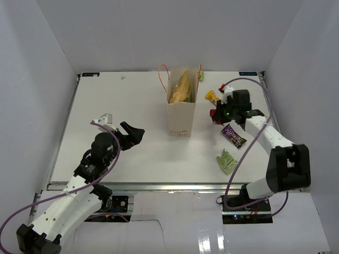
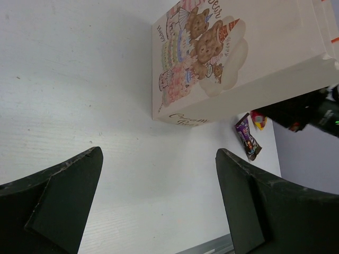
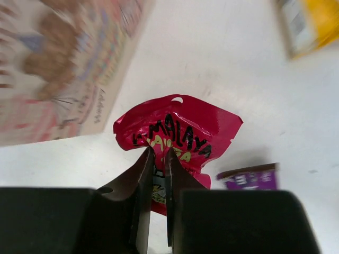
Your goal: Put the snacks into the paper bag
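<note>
Bright, even light, with faint soft shadows beside the paper bag on the tabletop. In the right wrist view, the bag and the yellow packet right of it are blurred.

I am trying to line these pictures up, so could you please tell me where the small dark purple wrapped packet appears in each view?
Top external: the dark purple wrapped packet lies right of centre, right of the cream paper bag.
Left wrist: right of centre, below the bag.
Right wrist: lower right, beside the red foil packet.
Shared landmark: the paper bag.
</note>
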